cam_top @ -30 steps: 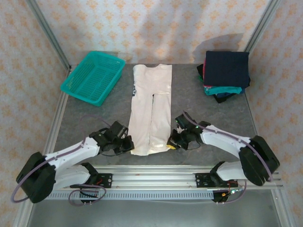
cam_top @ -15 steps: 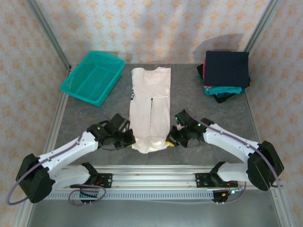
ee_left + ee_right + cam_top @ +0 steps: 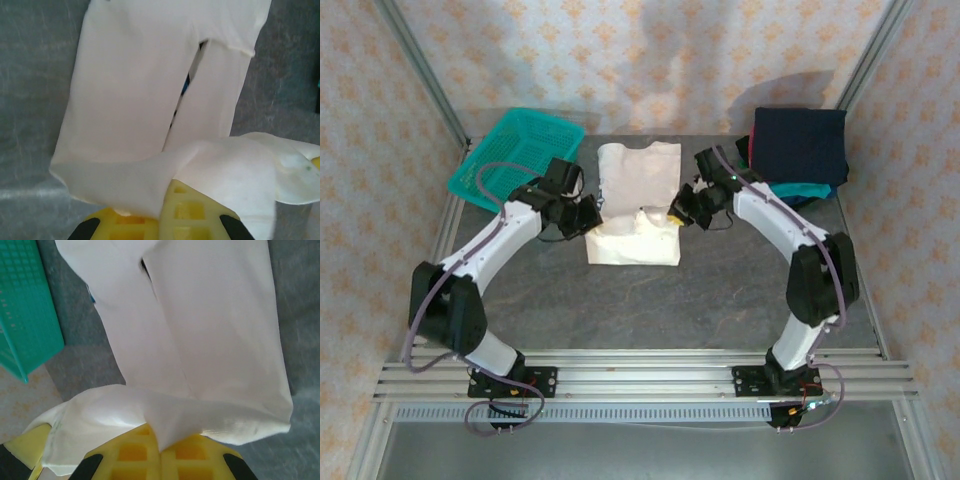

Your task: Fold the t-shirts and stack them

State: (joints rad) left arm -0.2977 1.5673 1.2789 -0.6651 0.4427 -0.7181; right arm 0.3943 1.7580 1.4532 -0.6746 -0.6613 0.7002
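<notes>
The white t-shirt lies in the middle of the grey table, its near end lifted and doubled over itself. My left gripper is shut on the hem's left corner, and my right gripper is shut on the right corner. In the left wrist view the yellow fingers pinch white cloth, with a sliver of blue print showing in the middle slit. The right wrist view shows the same pinch, with its fingers closed on the hem. Folded navy, teal and red t-shirts sit stacked at the back right.
A teal mesh basket stands at the back left, close to the left arm, and its corner appears in the right wrist view. Bare grey table lies between the shirt and the arm bases. Metal frame posts bound the back corners.
Both grippers have carried the shirt's near hem away from the bases toward the far end, doubling the shirt over itself. Both arms now stretch far out.
</notes>
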